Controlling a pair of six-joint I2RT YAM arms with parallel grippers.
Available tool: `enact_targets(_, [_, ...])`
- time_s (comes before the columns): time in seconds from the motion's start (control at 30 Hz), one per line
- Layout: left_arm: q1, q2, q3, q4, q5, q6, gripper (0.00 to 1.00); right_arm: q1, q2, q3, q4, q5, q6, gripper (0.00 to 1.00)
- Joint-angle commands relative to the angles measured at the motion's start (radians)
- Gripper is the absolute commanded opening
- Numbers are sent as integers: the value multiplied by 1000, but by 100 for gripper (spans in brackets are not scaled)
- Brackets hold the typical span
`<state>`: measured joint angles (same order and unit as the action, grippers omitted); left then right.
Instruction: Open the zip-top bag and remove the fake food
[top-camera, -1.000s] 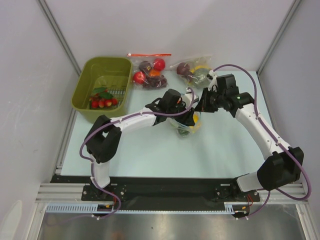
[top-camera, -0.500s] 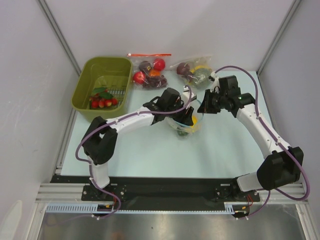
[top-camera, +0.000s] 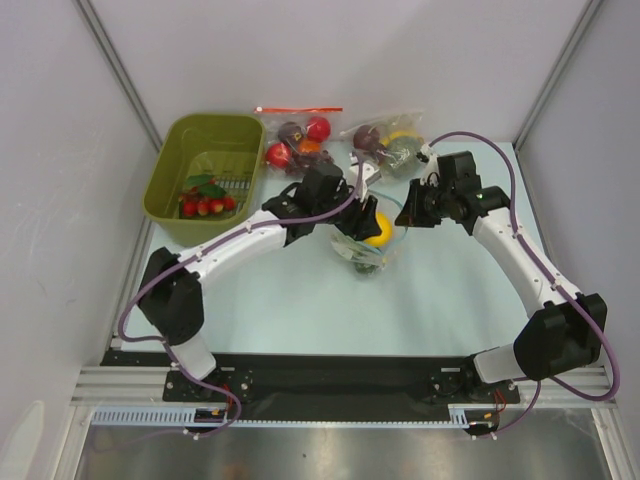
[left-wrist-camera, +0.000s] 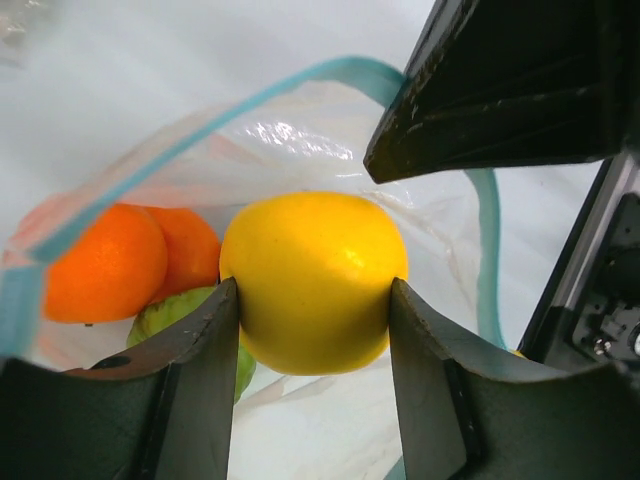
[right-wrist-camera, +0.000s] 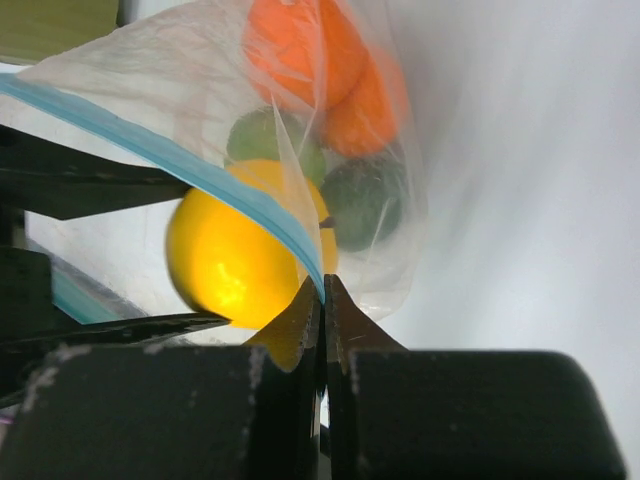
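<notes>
Clamping yellow fruit (left-wrist-camera: 313, 280), left end effector (left-wrist-camera: 313, 305) part-spread; right end effector (right-wrist-camera: 322, 292) apparently pinching zip-top bag (right-wrist-camera: 150, 140) rim.

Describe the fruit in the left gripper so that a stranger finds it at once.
On the table, find the clear zip-top bag with the blue strip. At its open mouth the left gripper pinches the yellow fruit; its neighbours are orange fruits and a green fruit.

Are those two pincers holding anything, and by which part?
The left pincer clamps the yellow fruit by its two sides; the right pincer pinches the zip-top bag at its blue zip strip.
</notes>
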<state>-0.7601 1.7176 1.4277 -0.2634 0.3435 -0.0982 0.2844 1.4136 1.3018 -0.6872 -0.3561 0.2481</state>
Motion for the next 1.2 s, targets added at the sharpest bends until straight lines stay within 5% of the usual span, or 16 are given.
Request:
enact_targets(0.0, [24, -76, 46, 44, 5, -53, 0, 7, -21, -2, 6, 5, -27, 0])
enact_targets(0.47, [120, -197, -12, 309, 147, -267, 0, 19, -28, -13, 9, 0, -38, 0])
enact_targets(0.6, [162, -228, 31, 264, 114, -255, 0, 19, -30, -9, 9, 2, -43, 0])
enact_targets(0.97, [491, -306, 105, -69, -217, -178, 0, 22, -27, -7, 12, -7, -40, 0])
enact_targets(1.17, [579, -250, 103, -149, -445, -166, 0, 25, -13, -3, 21, -12, -26, 0])
